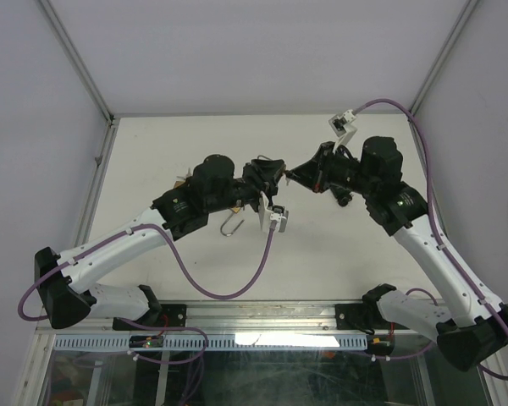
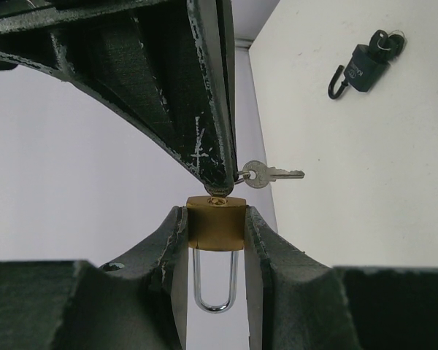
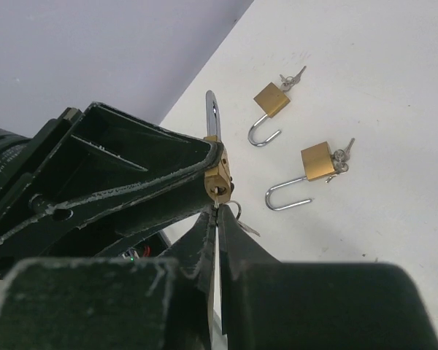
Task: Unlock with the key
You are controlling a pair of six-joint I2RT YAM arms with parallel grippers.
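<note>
A small brass padlock (image 2: 216,222) is held above the table, with my left gripper (image 2: 216,219) shut on its two sides. Its steel shackle (image 2: 216,283) points back between the fingers, both legs running into the body. The key (image 3: 217,198) sits in the keyhole of the padlock (image 3: 217,173). My right gripper (image 3: 217,210) is shut on the key's head, which is mostly hidden by the fingertips. A spare key (image 2: 271,174) dangles from the ring beside it. In the top view the left gripper (image 1: 269,173) and right gripper (image 1: 298,176) meet tip to tip above mid-table.
Two other brass padlocks (image 3: 271,100) (image 3: 320,162) lie on the white table with open shackles and keys in them. A dark padlock (image 2: 365,67) with a key lies further off. An open steel shackle (image 1: 230,227) shows beside the left arm. Grey walls enclose the table.
</note>
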